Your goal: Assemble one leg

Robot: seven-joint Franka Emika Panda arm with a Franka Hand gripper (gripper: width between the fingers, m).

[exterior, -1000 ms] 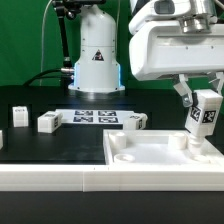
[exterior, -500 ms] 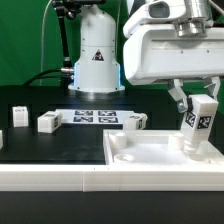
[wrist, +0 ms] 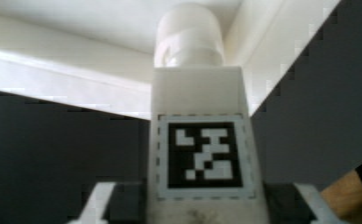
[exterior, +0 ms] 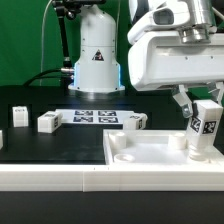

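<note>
Leg point(exterior: 205, 128) upright in claw point(exterior: 202, 106), long axis vertical

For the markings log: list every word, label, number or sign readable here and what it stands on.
No words, brands or numbers are readable in either view.
Triangular sign on the arm's white base: too small to read.
Square marker tag on the leg: black-and-white pattern, no letters.
Tags on the marker board and loose legs: too small to make out.
</note>
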